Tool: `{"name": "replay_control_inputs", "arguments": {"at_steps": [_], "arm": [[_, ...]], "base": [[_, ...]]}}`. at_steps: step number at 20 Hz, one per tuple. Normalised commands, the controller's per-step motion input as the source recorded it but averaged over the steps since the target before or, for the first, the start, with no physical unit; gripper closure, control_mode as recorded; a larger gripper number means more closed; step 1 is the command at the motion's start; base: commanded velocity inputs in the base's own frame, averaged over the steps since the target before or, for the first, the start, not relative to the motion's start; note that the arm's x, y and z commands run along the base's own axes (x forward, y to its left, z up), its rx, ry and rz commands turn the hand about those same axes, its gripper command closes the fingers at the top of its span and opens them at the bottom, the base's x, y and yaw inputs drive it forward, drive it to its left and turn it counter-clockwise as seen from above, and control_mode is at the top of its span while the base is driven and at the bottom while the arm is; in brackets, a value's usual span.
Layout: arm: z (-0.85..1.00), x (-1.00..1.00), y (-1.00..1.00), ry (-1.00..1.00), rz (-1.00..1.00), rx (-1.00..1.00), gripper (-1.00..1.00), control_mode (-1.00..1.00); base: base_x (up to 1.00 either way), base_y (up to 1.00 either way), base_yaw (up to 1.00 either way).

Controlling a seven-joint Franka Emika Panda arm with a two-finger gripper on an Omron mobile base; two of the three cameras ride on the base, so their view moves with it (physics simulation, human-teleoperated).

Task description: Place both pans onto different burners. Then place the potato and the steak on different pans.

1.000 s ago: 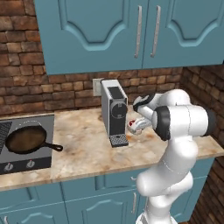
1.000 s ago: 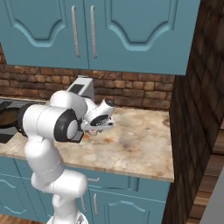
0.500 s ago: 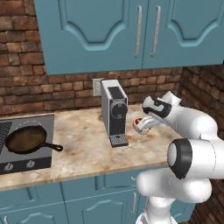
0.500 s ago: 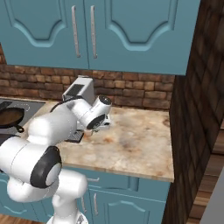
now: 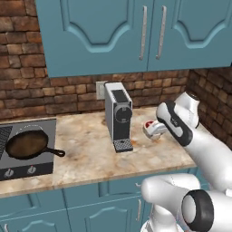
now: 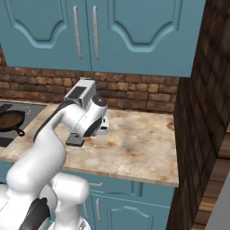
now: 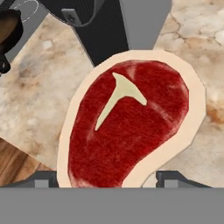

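The steak (image 7: 131, 127), dark red with a pale rim, sits between my gripper's (image 7: 107, 179) two fingertips, above the marble counter. My gripper (image 5: 152, 129) hangs just right of the coffee machine, shut on the steak (image 5: 148, 123). It is also seen from the other side as gripper (image 6: 102, 126). The brown-insided skillet (image 5: 27, 145) rests on a burner of the dark cooktop (image 5: 45, 127) far to the left, black handle pointing right. The skillet (image 6: 10, 120) is empty. The matte-black pan and the potato are out of view.
A grey and black coffee machine (image 5: 118, 115) stands on the counter between my gripper and the cooktop. A brick wall (image 5: 213, 95) closes the counter's right end. Blue cabinets (image 5: 136, 31) hang overhead. Cooktop knobs (image 5: 18, 171) line its front edge.
My arm has swung round, its elbow coming forward and to the right. The gripper with the steak has shifted slightly right, staying beside the coffee machine. The skillet has not moved.
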Motion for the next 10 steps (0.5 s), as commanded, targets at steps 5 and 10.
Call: {"name": "replay_control_inputs", "arguments": {"at_steps": [5, 10], "arm": [[0.36, -0.26, 0.00, 0.00, -0.06, 0.00, 1.00, -1.00], [0.18, -0.10, -0.01, 0.00, -0.04, 0.00, 1.00, -1.00]], "base": [[0.00, 0.00, 0.00], [0.00, 0.00, 0.00]]}}
